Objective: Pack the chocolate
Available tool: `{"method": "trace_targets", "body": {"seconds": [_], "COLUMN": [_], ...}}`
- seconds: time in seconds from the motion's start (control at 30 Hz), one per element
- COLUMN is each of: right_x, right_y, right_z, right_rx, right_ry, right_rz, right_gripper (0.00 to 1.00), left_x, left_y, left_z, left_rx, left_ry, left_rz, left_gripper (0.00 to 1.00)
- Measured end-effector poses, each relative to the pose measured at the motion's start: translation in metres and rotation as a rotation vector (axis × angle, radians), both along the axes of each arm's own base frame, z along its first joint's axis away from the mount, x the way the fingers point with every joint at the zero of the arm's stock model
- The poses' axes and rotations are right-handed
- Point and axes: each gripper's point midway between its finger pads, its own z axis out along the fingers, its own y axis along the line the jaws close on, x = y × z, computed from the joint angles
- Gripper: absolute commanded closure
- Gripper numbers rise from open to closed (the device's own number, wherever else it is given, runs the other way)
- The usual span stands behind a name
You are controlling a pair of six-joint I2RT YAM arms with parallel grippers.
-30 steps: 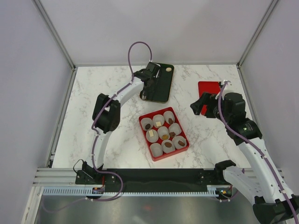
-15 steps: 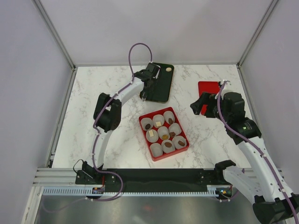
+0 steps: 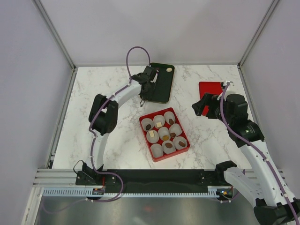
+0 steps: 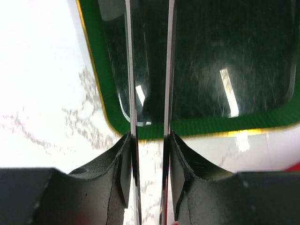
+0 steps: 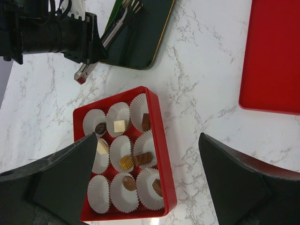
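Note:
The chocolate [image 3: 164,136] lies as several small dark, tan and white pieces in white paper cups inside a red box [image 3: 183,148]; in the right wrist view I see them as the chocolate [image 5: 126,162] in the red box [image 5: 161,150]. One tan piece [image 3: 168,70] sits at the far corner of a dark green tray [image 3: 161,91]. My left gripper [image 3: 146,86] hangs over that tray's near left side, shut on metal tongs [image 3: 142,102]. In the left wrist view the tongs' blades [image 4: 131,93] run between my left gripper [image 4: 149,164] fingers over the tray [image 4: 211,70]. My right gripper [image 3: 202,105] hovers open, empty, right of the box.
A flat red lid [image 3: 209,89] lies at the back right, beside the right arm, and shows as the lid [image 5: 274,56] in the right wrist view. Grey walls enclose the marble table [image 3: 103,150] on three sides. A black rail runs along the near edge.
The left gripper has drawn back toward the tray's near left edge and closed further on the tongs, whose end now sticks out past the tray. The right arm has barely moved.

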Motion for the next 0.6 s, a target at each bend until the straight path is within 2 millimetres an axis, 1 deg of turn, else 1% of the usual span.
{"method": "trace_targets", "body": {"seconds": [0.1, 0.3, 0.43, 0.6], "right_x": [-0.001, -0.004, -0.005, -0.005], "right_y": [0.0, -0.002, -0.003, -0.002], "right_z": [0.001, 0.003, 0.002, 0.003], "right_rx": [0.0, -0.001, -0.007, -0.006], "right_ry": [-0.002, -0.009, -0.01, -0.009], "right_rz": [-0.001, -0.005, -0.003, -0.001], "right_gripper": [0.02, 0.02, 0.02, 0.02], "left_x": [-0.019, -0.06, -0.09, -0.132], "left_y": [0.007, 0.015, 0.02, 0.024], "left_z": [0.008, 0.035, 0.052, 0.083], "left_rx": [-0.005, -0.036, -0.056, -0.081], "left_ry": [0.019, 0.048, 0.076, 0.096], "left_rz": [-0.01, -0.047, -0.079, -0.131], "left_gripper": [0.62, 0.62, 0.62, 0.63]}}
